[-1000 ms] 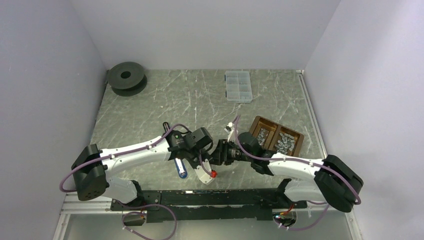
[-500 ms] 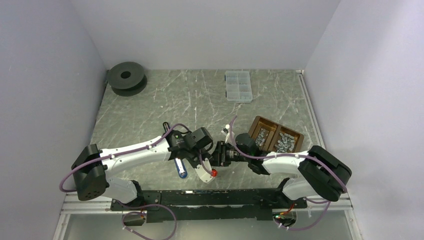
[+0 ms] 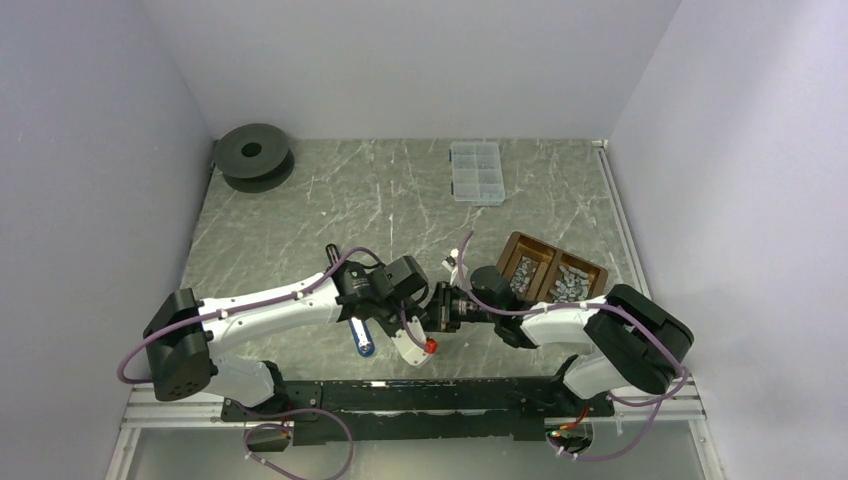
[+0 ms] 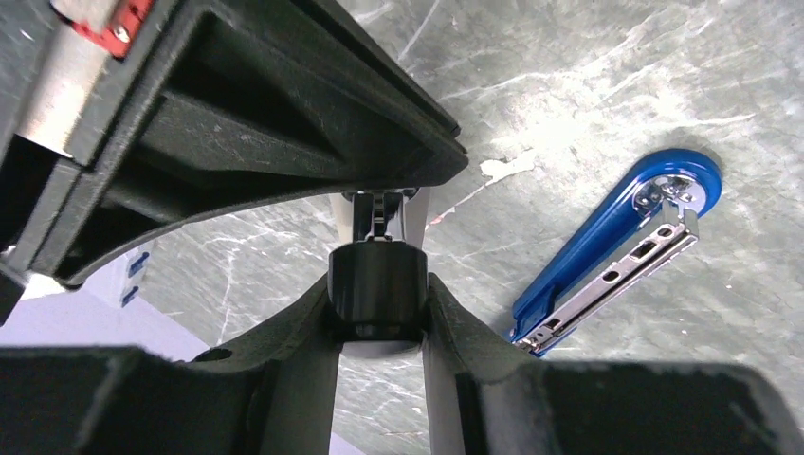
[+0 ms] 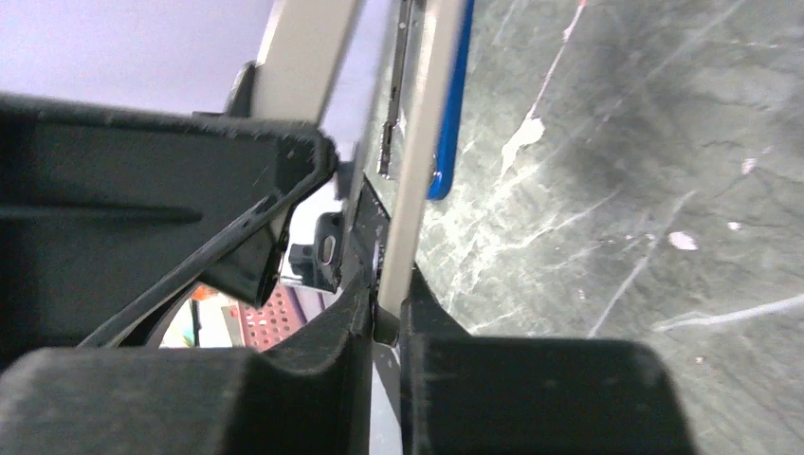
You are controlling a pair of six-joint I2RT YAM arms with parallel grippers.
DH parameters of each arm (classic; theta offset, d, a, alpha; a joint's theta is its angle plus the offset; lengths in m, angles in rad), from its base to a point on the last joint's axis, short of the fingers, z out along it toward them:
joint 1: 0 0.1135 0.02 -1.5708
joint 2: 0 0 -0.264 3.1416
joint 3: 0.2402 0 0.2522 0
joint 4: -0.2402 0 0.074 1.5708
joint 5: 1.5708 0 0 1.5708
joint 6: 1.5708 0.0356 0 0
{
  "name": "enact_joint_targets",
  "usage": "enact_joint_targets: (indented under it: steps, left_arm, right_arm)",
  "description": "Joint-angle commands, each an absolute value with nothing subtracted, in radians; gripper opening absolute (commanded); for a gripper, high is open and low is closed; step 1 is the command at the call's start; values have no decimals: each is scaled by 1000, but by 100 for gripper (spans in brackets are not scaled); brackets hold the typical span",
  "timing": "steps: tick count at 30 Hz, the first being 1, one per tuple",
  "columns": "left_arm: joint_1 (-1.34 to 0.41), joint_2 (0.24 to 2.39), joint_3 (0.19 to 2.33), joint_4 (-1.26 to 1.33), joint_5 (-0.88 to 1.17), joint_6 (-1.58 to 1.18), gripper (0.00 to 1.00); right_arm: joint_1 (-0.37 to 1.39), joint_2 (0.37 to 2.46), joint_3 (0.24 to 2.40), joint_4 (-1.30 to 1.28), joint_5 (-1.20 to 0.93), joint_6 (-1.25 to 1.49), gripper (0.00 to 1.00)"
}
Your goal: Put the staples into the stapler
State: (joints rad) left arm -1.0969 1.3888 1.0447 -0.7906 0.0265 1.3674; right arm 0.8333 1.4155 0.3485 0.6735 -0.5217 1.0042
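Staples [image 3: 570, 284] — waiting in the brown tray [image 3: 514, 241], right of the action. Clamping a pale bar [image 5: 427, 133] with the right gripper [image 5: 387, 308], pinching a black knob [image 4: 377, 275] with the left gripper [image 4: 377, 296] — probably bracing it for loading. Leaving the blue stapler [image 4: 607, 248] lying open, near left.

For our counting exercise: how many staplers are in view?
2. A blue stapler lies open on the table beside the left arm; a white stapler is held between the left hand and right hand. Others may be hidden.
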Motion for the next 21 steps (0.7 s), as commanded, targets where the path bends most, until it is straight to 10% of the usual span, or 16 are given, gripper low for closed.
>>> enact_joint_targets:
  steps: [1,21]
  left_arm:
    - [-1126,1353,1102,-737,89,1360,0]
    - [-808,1337,1137,-753,86,1401,0]
  right_arm:
    - [819,1404,336,779,-496,1005,2]
    - [819,1210,72,636,-507,1008,0]
